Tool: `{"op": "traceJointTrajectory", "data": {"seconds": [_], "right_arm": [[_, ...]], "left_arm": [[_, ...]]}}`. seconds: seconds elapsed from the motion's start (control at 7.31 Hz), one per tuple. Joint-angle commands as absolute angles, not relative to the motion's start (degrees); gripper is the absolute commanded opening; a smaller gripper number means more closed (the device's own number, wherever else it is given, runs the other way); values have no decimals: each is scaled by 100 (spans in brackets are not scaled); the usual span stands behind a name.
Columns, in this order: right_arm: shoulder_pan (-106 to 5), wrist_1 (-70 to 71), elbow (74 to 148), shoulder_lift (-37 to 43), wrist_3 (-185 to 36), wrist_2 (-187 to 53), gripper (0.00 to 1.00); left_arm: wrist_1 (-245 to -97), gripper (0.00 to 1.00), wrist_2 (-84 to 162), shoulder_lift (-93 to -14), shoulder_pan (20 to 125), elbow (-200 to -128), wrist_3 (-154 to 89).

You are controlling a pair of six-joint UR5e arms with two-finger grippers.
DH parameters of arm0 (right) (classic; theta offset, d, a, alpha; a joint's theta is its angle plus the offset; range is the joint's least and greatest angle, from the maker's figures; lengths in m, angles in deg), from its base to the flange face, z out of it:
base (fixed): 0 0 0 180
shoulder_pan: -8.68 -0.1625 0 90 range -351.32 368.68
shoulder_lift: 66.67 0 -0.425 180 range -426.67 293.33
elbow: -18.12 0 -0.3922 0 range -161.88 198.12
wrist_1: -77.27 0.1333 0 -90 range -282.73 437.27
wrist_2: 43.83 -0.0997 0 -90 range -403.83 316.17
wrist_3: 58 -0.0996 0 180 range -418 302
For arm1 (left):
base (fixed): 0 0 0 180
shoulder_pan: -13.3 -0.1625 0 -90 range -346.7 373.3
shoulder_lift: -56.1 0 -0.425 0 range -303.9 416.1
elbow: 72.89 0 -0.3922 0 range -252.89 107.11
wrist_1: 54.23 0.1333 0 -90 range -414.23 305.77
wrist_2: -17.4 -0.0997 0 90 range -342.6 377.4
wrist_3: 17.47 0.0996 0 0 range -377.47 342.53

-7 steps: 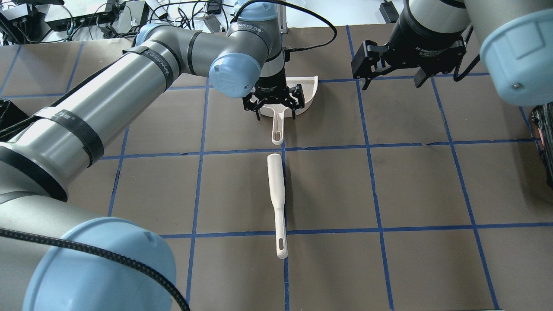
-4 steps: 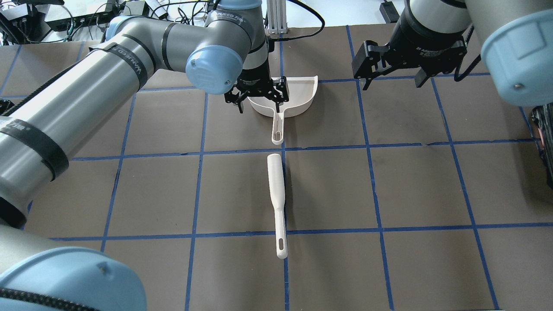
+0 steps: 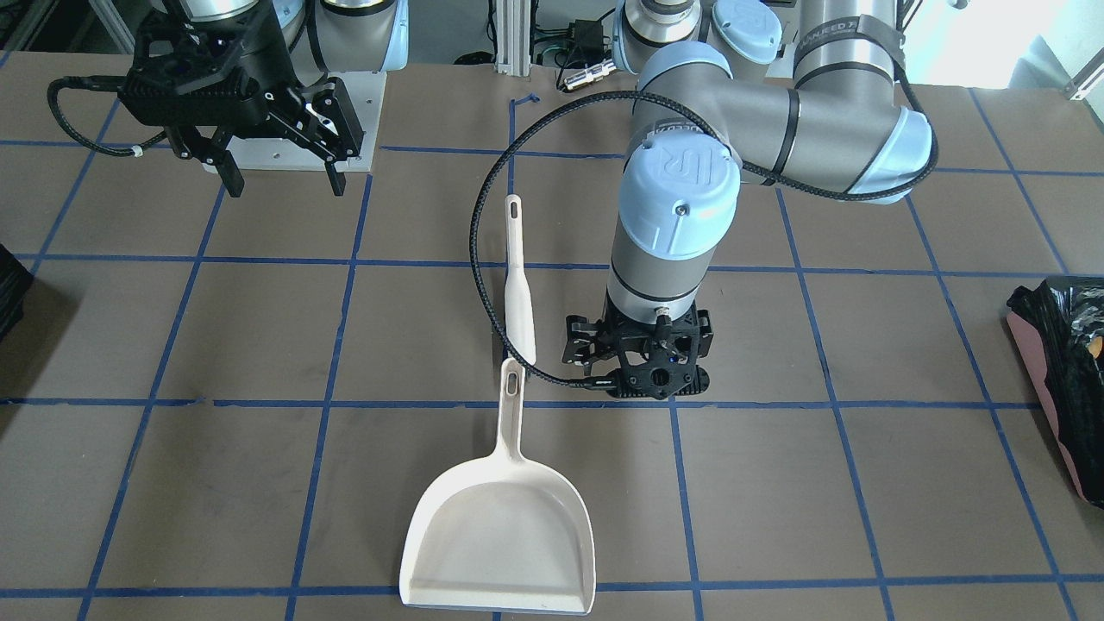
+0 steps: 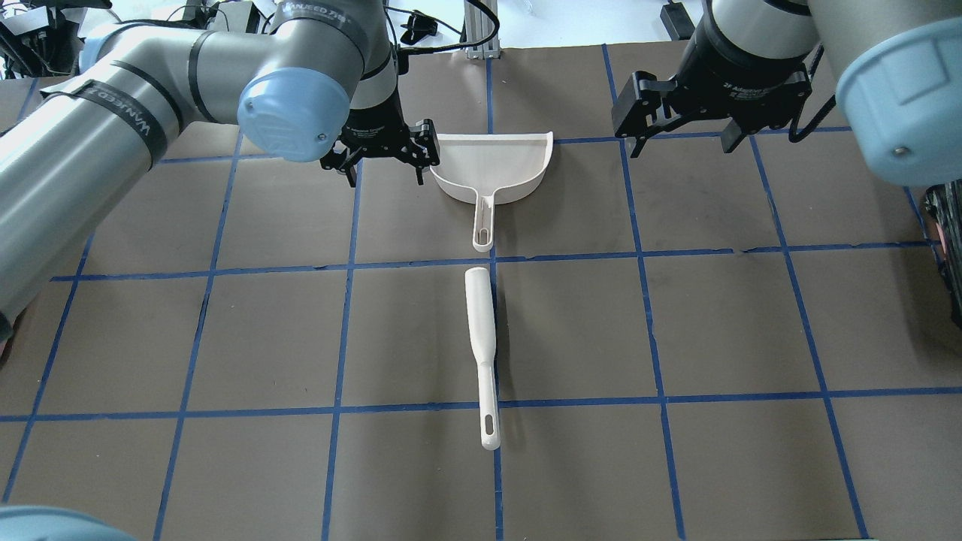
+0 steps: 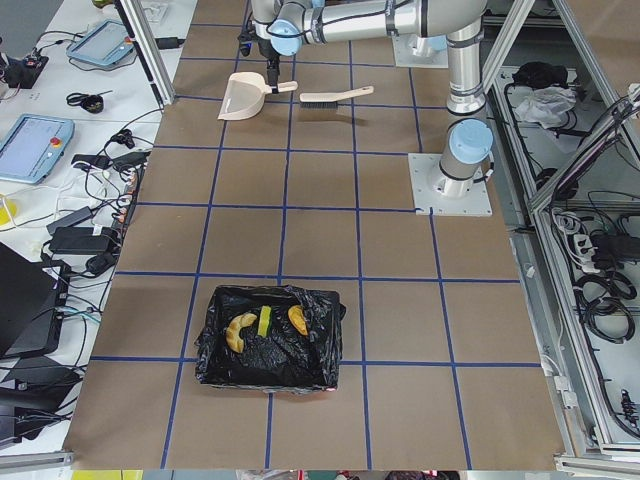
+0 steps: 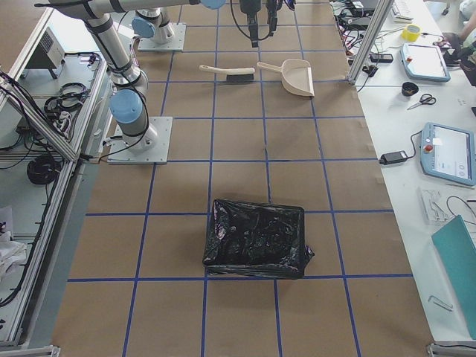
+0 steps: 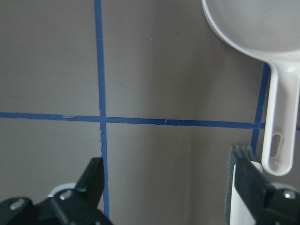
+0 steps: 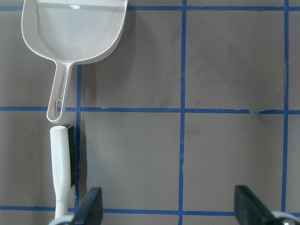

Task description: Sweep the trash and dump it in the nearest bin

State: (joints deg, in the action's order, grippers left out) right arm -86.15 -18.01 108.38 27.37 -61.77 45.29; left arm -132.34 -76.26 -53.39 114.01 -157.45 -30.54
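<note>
Brown bench [image 4: 225,330] w/ blue tape grid: white dustpan [image 4: 492,165] and brush [image 4: 481,323] lie in line, end to end, neither gripped. Left tool [image 4: 383,174] hangs just beside the pan, fingers apart, empty; right tool [image 4: 682,146] is likewise spread wide, empty. Trash [image 5: 264,322], 3 bits, sits inside the black-lined bin [image 5: 325,350] at the robot's left end of the bench, well apart from the pan.

Trash [image 5: 240,330] inside the bin [image 5: 265,378]

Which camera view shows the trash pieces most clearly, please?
The exterior left view: all three trash pieces lie in plain sight inside the black-lined bin. The front-facing view catches only a sliver of orange at its right edge, in that bin. The remaining views show no trash.
</note>
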Motion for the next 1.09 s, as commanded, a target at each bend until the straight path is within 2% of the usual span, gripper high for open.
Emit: {"op": "traceJointTrajectory", "data": {"seconds": [0.0, 0.41, 0.96], "right_arm": [[-8615, -1801, 10847, 2737, -6177, 4529, 100], [-8606, -1801, 10848, 2728, -6177, 4529, 100], [-8615, -1801, 10848, 2737, -6177, 4529, 100]], "left_arm": [[-13700, 100, -7830, -4851, 10975, -15814, -3022], [-14683, 100, -7831, -4052, 10480, -15814, -2547], [-14713, 100, -7569, -3312, 10111, -15937, -1687]]}}
